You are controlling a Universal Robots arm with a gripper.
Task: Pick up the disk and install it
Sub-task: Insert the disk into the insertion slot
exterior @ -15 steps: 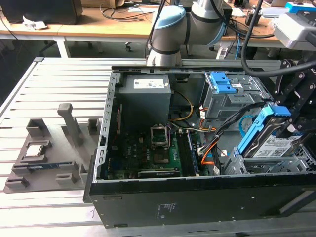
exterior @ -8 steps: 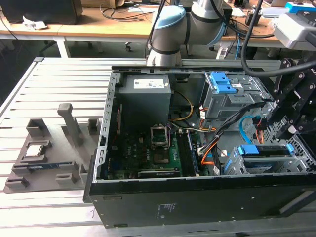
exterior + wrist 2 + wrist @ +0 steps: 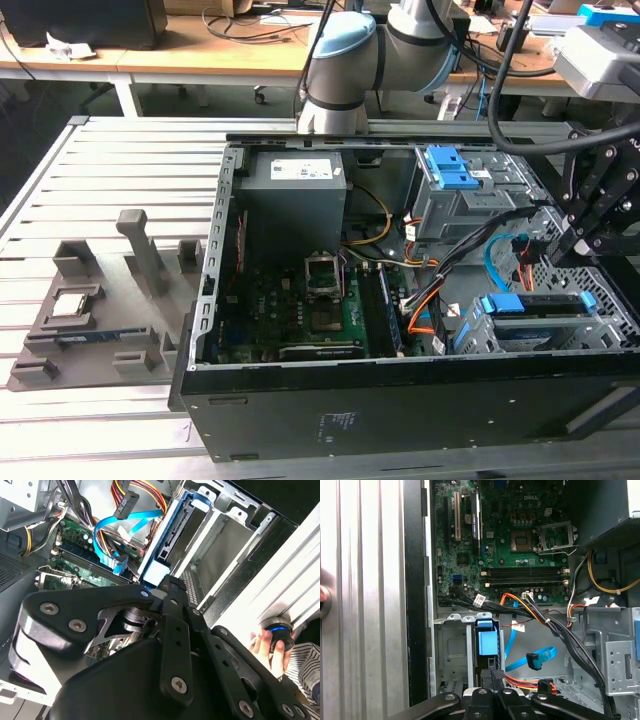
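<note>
Hovering hand (image 3: 566,244) near slotted-in disk (image 3: 533,304)

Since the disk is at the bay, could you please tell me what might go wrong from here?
1. The loose blue cable lies right beside the disk; it could snag or get pinched.
2. The disk stands close to the bay wall and might jam if it tilts.
3. A hand is close to the gripper; a swing could hit it.
</note>
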